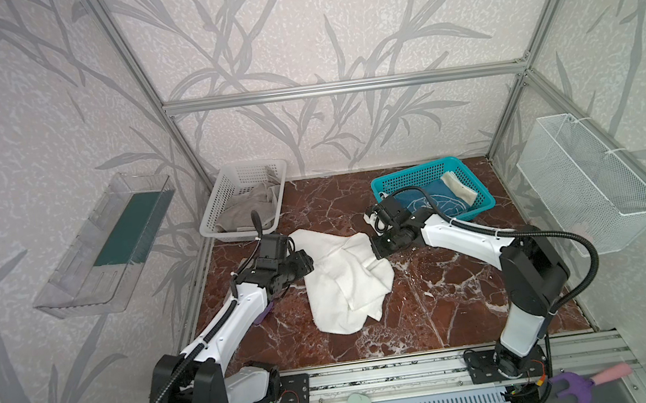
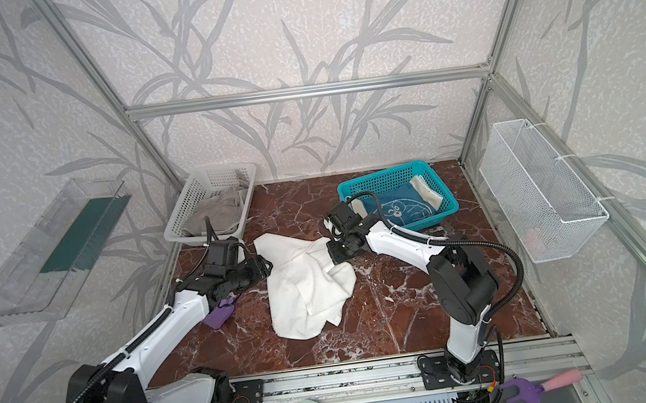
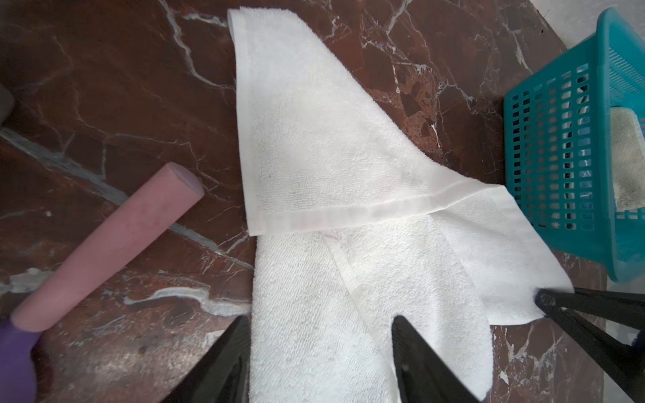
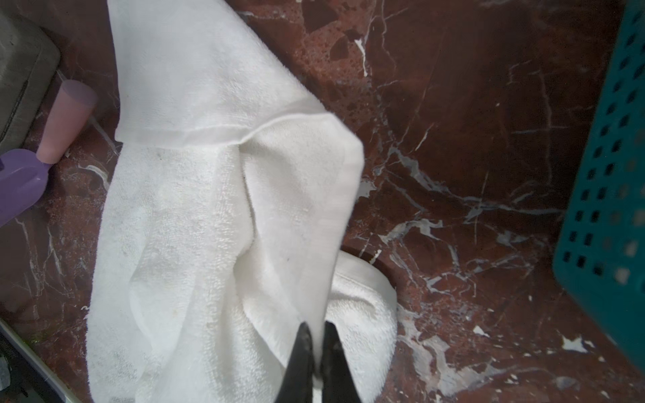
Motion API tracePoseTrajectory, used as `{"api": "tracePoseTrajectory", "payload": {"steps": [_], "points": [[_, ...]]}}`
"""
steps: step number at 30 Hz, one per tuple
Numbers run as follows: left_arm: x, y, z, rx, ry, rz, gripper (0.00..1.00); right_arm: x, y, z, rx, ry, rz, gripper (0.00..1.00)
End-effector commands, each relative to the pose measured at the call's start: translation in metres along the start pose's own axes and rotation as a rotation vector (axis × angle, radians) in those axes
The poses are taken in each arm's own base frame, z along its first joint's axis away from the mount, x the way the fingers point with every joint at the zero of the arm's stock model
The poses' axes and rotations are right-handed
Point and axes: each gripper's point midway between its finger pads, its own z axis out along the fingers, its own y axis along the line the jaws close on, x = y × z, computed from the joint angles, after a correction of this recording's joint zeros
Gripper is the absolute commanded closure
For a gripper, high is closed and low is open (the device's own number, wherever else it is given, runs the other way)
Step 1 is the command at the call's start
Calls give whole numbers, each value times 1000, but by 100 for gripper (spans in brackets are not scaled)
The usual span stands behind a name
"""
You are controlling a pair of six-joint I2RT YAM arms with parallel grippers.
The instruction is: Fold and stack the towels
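Terry, soft and light: the white towel (image 1: pixel 343 279) will sag, drag and double over wherever you lift it. Take it by the hemmed corners, not the middle. It lies crumpled in the middle of the table (image 1: pixel 450 300), between the two arms, with one flap folded over the rest.

The right gripper (image 4: pixel 316 328) is closed tight on a hemmed edge, and the cloth rises to it in a peak. The left gripper (image 3: pixel 321 319) has its jaws well apart, one on either side of a strip of towel, and grips nothing. I judge you should send it to the free corner nearest it, so you can stretch the cloth flat between both arms.

The blue towel (image 2: pixel 398 210) lies flat in the teal basket (image 1: pixel 414 172). The grey towel (image 1: pixel 247 212) is heaped in the white basket (image 1: pixel 215 207), not yet folded.

Both top views give you the whole layout but hide both sets of jaws under the wrists. Only the right wrist view shows the pinch on the hem. The left wrist view shows the open jaws, the right gripper's tip at the towel's corner, and a pink handle (image 3: pixel 111 244) on the table beside the towel. In a top view you see only that tool's purple end under the left arm.
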Motion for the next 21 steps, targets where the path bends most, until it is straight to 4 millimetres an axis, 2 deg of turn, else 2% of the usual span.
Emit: {"api": "tracePoseTrajectory", "payload": {"steps": [1, 5, 6, 9, 10, 18, 21], "points": [[-8, 8, 9, 17, -17, -69, 37, 3, -7, -3, 19, -5, -12, 100], [-11, 9, 26, 61, 34, -104, 38, 8, -6, 8, 1, 29, -12, 100], [-10, 9, 32, 75, 55, -111, 42, 9, -6, 11, 0, 43, -13, 100], [-9, 7, 48, 120, 129, -114, 67, 10, -4, 14, -7, 59, -19, 100], [-9, 10, 53, 117, 142, -130, 68, 11, -5, 14, -5, 60, -21, 100], [-10, 25, 73, 62, 158, -147, 56, 15, -13, 18, 25, 74, -33, 100], [-7, 29, 78, 63, 155, -150, 57, 16, -13, 22, 21, 80, -37, 100]]}}
